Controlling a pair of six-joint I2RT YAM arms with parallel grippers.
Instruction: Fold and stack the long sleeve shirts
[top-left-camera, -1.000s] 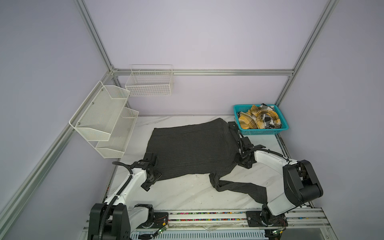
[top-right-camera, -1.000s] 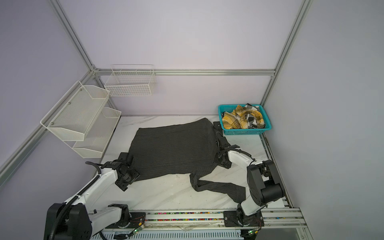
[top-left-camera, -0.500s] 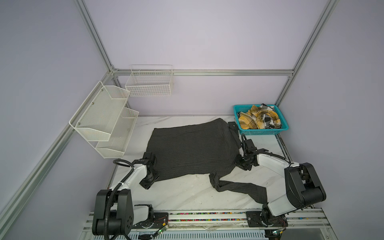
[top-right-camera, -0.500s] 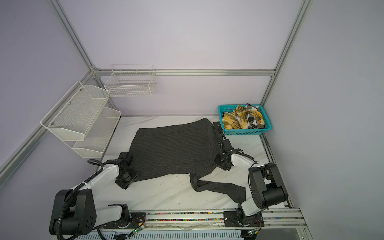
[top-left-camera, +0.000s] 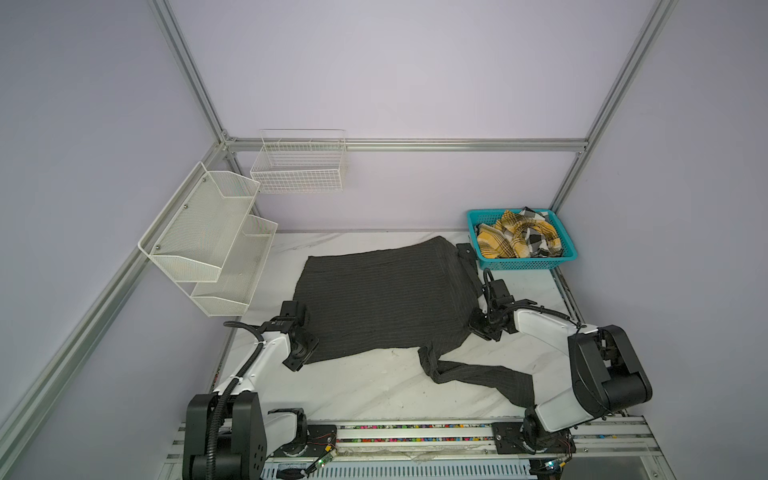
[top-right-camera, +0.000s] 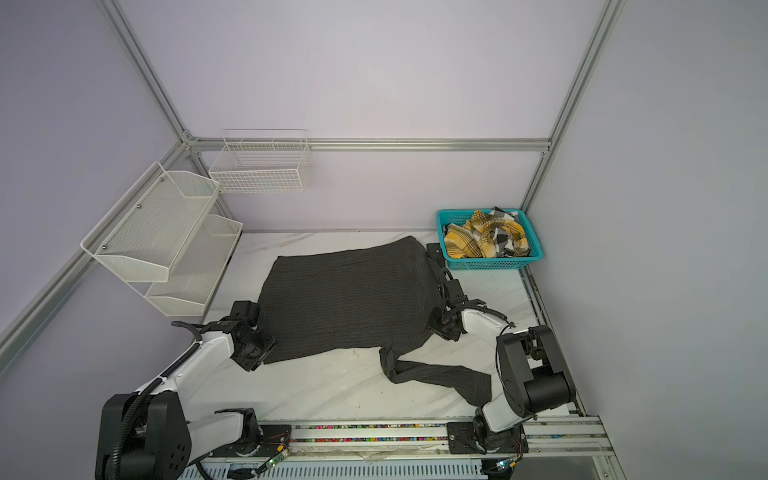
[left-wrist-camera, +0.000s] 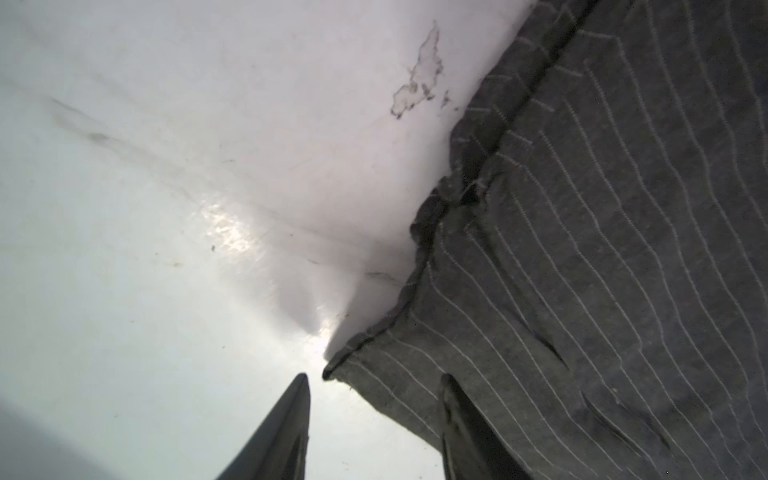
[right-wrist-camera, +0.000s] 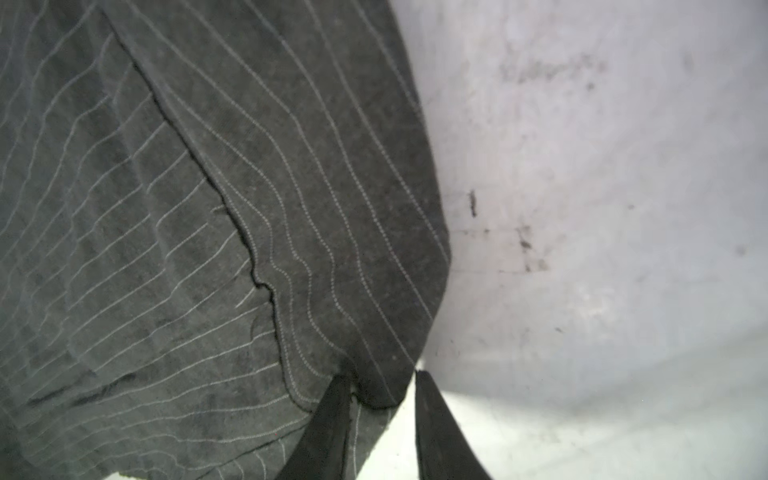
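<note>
Both narrowed: right gripper (right-wrist-camera: 380, 378) straddles edge of dark charcoal pinstriped cloth shirt (top-left-camera: 382, 299), 4 o'clock; left gripper (left-wrist-camera: 374, 376) straddles 8 o'clock corner, clamp unconfirmed. Fold judged imminent.

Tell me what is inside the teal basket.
The teal basket holds a crumpled yellow, black and white plaid shirt, heaped to its rim. The basket's floor, and anything beneath the shirt, is covered.

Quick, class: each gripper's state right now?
Left gripper: open around a corner of the pinstriped shirt.
Right gripper: part open around that shirt's edge.
</note>
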